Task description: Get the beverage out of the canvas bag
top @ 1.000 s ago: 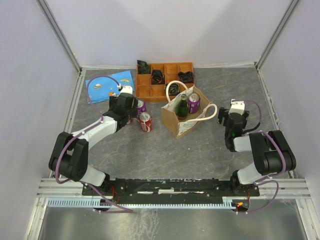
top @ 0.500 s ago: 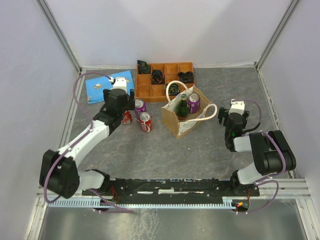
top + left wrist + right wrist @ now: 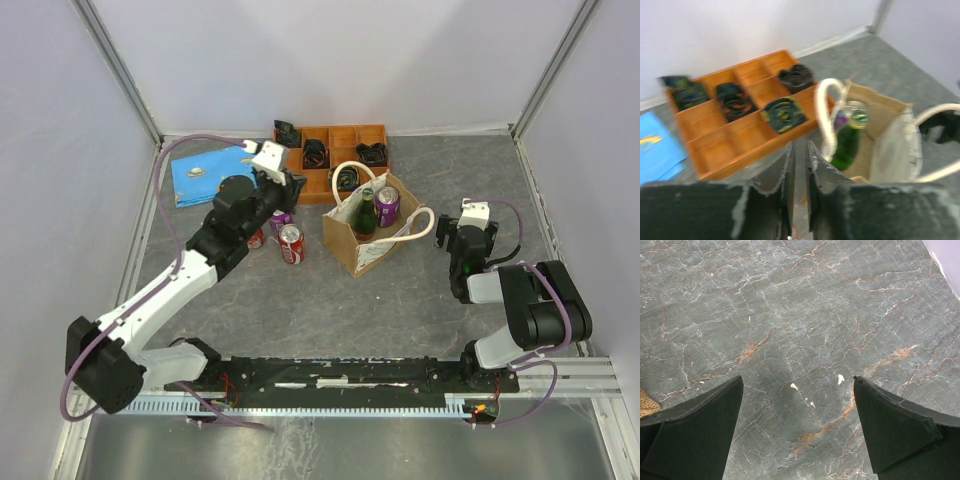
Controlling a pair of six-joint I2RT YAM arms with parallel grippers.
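The tan canvas bag [image 3: 368,240] stands mid-table with its cream rope handles up. Inside it stand a green bottle [image 3: 365,213] and a purple can [image 3: 388,204]. My left gripper [image 3: 295,186] hovers left of the bag, above the cans outside it, shut with nothing between its fingers. In the left wrist view the shut gripper [image 3: 800,150] points at the bag [image 3: 890,135], where the green bottle [image 3: 845,145] and the can top [image 3: 856,114] show behind a rope handle [image 3: 827,115]. My right gripper [image 3: 461,250] rests right of the bag, open [image 3: 797,385] over bare table.
A purple can [image 3: 281,219], a red can [image 3: 291,243] and another red can [image 3: 256,238] stand left of the bag. An orange compartment tray [image 3: 345,135] with dark items sits behind. A blue cloth [image 3: 205,175] lies at the back left.
My left gripper has risen from beside the cans, swung right toward the bag and closed its jaws empty. The right arm has not moved.
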